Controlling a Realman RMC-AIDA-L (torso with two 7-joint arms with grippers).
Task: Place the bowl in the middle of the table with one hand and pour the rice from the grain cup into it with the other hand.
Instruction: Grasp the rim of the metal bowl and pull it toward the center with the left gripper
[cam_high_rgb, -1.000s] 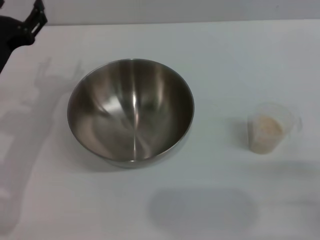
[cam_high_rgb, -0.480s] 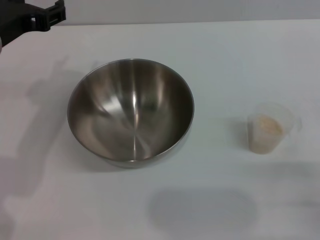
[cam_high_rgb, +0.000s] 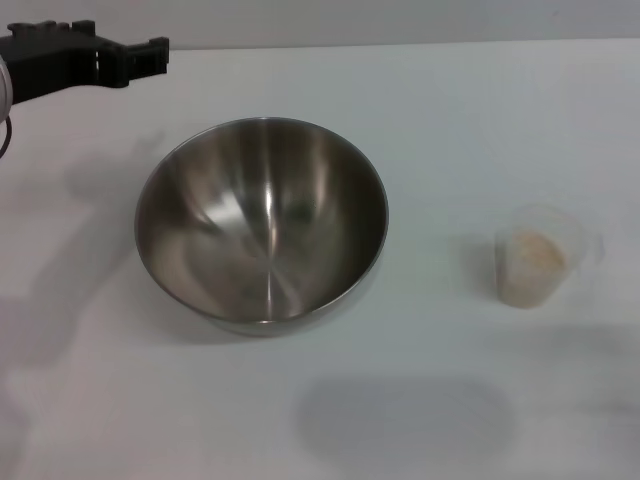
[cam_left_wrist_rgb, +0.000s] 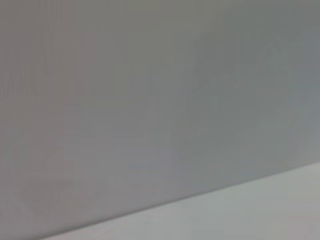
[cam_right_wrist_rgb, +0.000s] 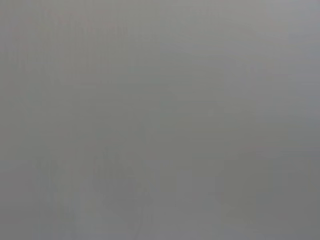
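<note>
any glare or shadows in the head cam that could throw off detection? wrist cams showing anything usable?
Head view: bright streaks of glare inside the bowl; soft shadows on the table under the left gripper at far left, beside the cup, and a faint oval patch near the front. Left wrist view: flat grey with one pale band, nothing recognisable. Right wrist view: uniform grey, nothing recognisable.
</note>
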